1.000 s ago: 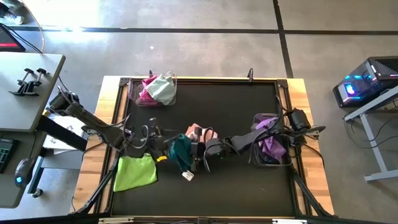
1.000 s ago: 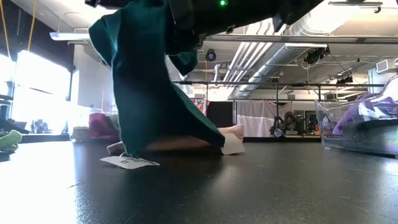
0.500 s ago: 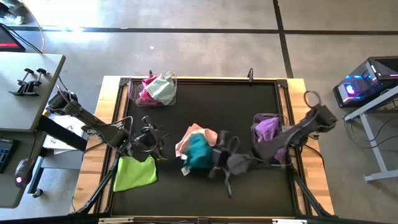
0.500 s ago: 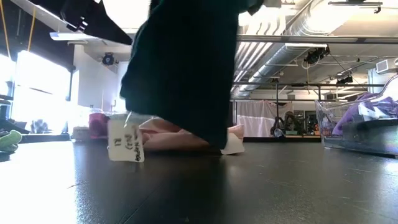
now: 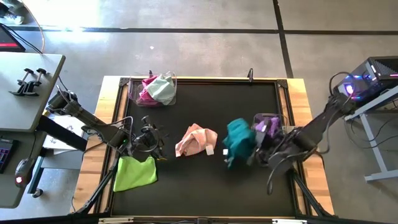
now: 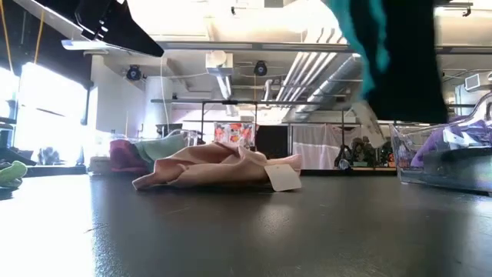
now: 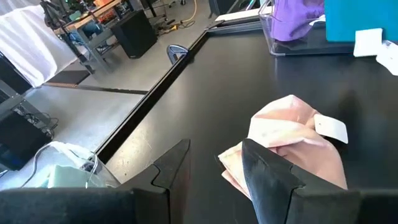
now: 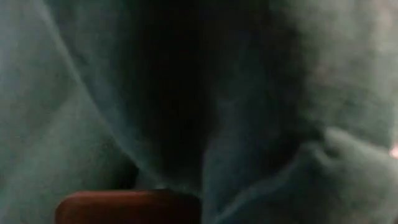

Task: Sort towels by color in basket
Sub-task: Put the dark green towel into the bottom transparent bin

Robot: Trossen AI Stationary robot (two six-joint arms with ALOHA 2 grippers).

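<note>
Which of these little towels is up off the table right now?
The dark teal towel, hanging from the right gripper beside the right-hand basket. The peach-pink towel and lime green towel lie flat on the mat.

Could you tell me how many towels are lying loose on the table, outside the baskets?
2: the pink towel mid-table and the lime towel at the front left. The teal towel hangs from the right gripper, off the table. Others could be hidden under these.

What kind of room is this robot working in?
Probably a robot lab or workshop. Bare silver pipes run along the ceiling, a computer with glowing lights sits on the floor beside the table, and workbenches with gear stand in the background.
</note>
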